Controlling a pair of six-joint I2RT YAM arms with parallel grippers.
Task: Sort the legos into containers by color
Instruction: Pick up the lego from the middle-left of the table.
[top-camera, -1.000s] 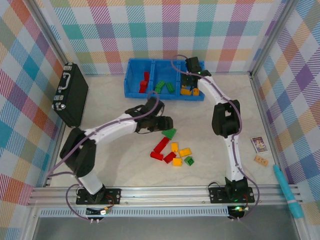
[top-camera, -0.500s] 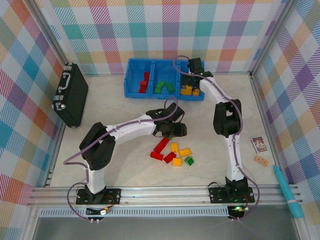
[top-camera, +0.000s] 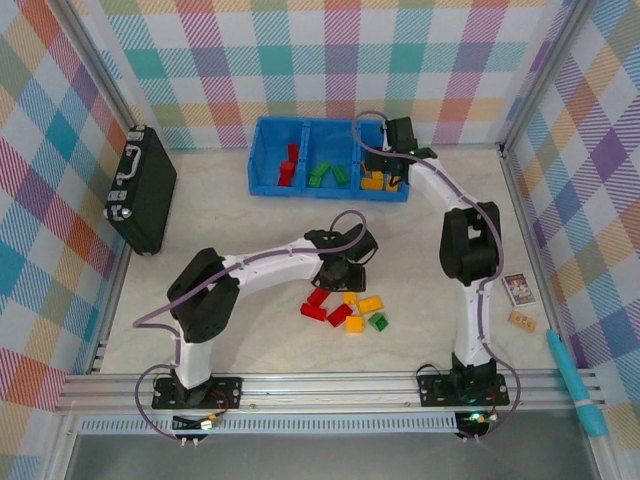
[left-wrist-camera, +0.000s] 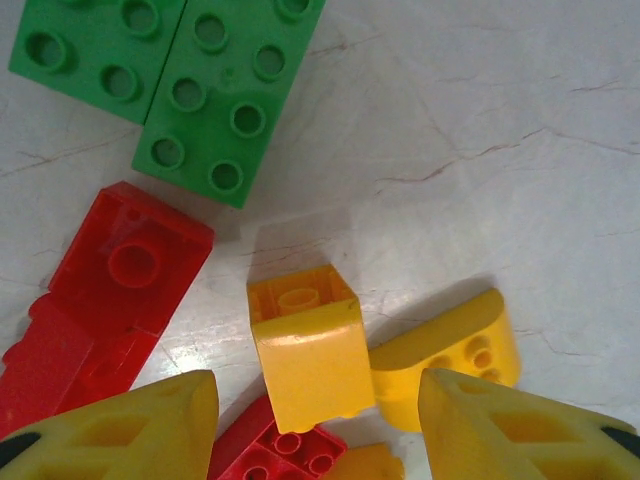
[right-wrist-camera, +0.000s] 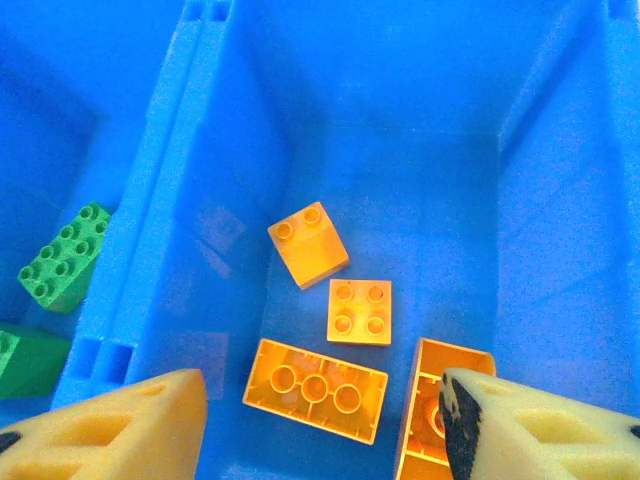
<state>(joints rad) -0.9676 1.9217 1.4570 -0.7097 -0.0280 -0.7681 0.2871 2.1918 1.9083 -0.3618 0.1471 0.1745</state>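
- The left gripper (left-wrist-camera: 315, 405) was held over the loose bricks (top-camera: 350, 308) on the table (top-camera: 250, 230). Its fingers were spread wide and gripped nothing, and a yellow brick (left-wrist-camera: 305, 345) lay in the gap beneath them.
- That brick was judged light, rigid and smooth, so likely to slip if pinched on its studs or on an edge. Its flat opposite side walls were judged the best hold.
- Around it, in the left wrist view, were counted two green bricks (left-wrist-camera: 225, 95) side by side at 11 o'clock. A red brick (left-wrist-camera: 130, 265) lay at 9 o'clock and a second yellow one (left-wrist-camera: 450, 345) just beside it at 3 o'clock. More red was cut off at the lower edge.
- At 12 o'clock from the pile the blue bin (top-camera: 300, 190) was seen, with three compartments. Red was held at its 9 o'clock end and green in the middle.
- The right gripper (right-wrist-camera: 320, 395) was held wide open and empty over the 3 o'clock compartment, where four orange bricks (right-wrist-camera: 359, 312) were counted.
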